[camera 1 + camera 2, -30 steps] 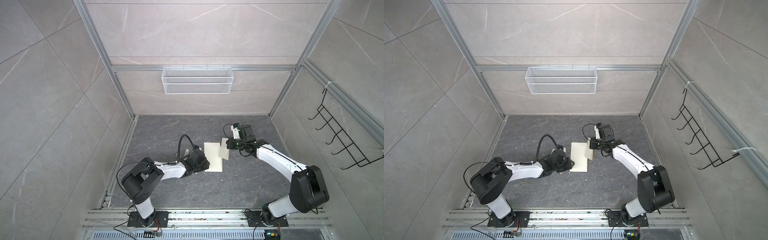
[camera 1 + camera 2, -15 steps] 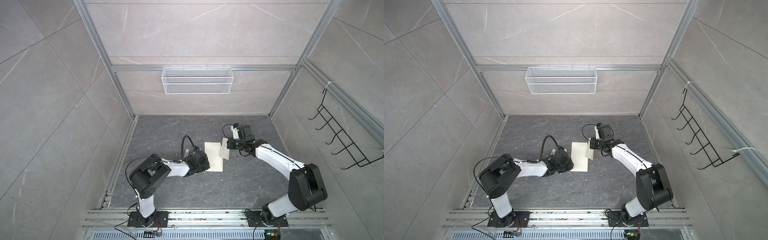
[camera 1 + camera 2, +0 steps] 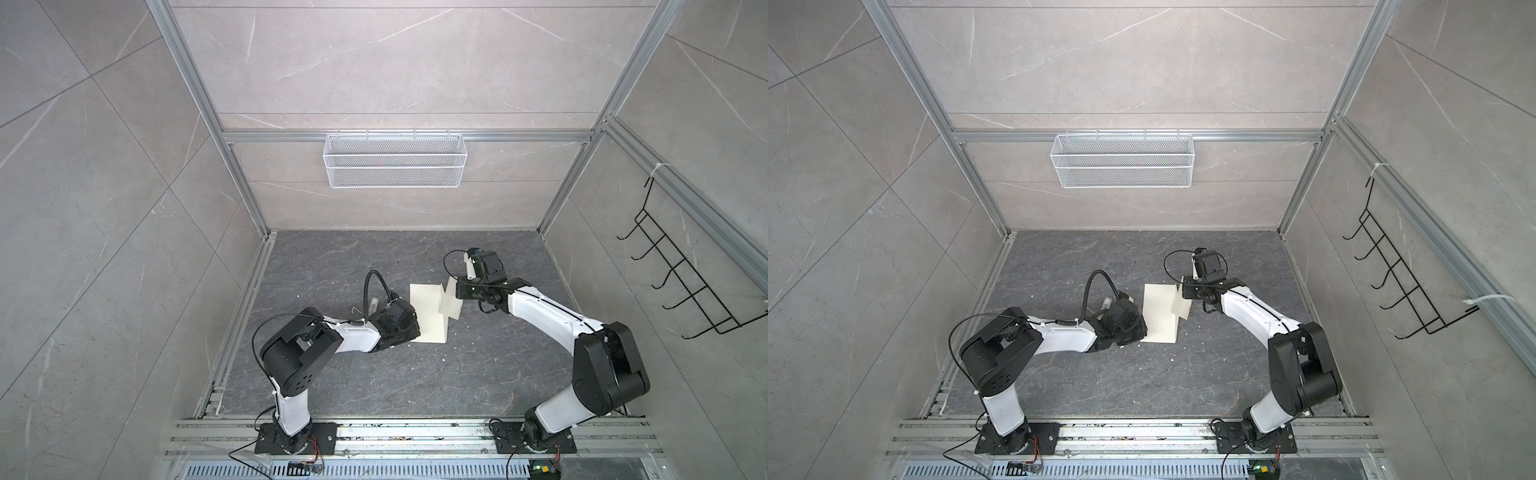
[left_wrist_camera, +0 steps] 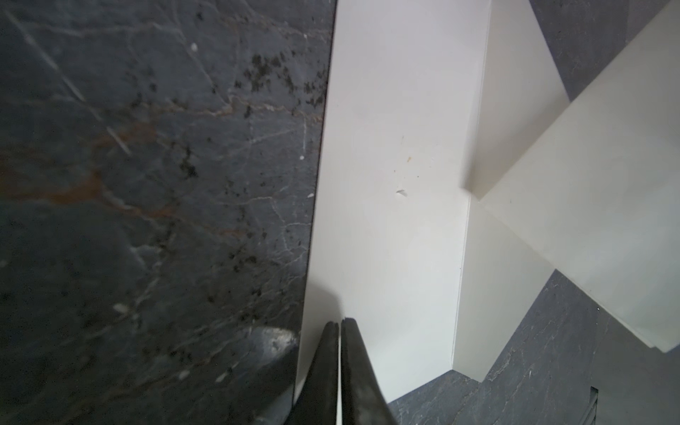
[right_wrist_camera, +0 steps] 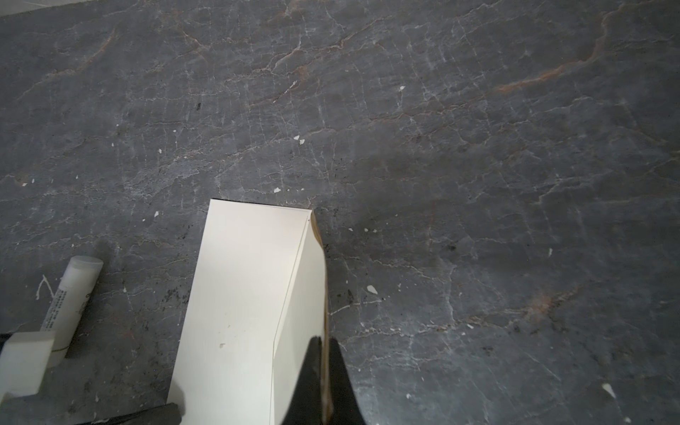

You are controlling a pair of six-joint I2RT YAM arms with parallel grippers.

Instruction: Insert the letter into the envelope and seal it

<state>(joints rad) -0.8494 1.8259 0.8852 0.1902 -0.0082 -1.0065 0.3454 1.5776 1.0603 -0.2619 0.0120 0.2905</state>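
Note:
The cream-white envelope (image 3: pixel 428 311) (image 3: pixel 1160 311) lies flat mid-floor, with its flap (image 3: pixel 452 305) (image 5: pixel 301 312) lifted on the right. My right gripper (image 3: pixel 457 291) (image 5: pixel 323 340) is shut on the edge of that raised flap. A thin tan strip shows between its jaws and along the flap's outer edge; I cannot tell whether this is the letter, which is otherwise hidden. My left gripper (image 3: pixel 1144 332) (image 4: pixel 340 322) is shut, its tips resting on the envelope (image 4: pixel 386 184) just inside its near left edge.
A white glue stick (image 3: pixel 374 305) (image 5: pixel 79 279) lies on the dark stone floor just left of the envelope, behind my left wrist. A white wire basket (image 3: pixel 395 166) hangs on the back wall and a black hook rack (image 3: pixel 685 291) on the right wall. Small white scraps dot the floor.
My left gripper's jaws have closed at the envelope's near left corner, and its elbow has swung toward the middle. The right gripper holds the flap as before.

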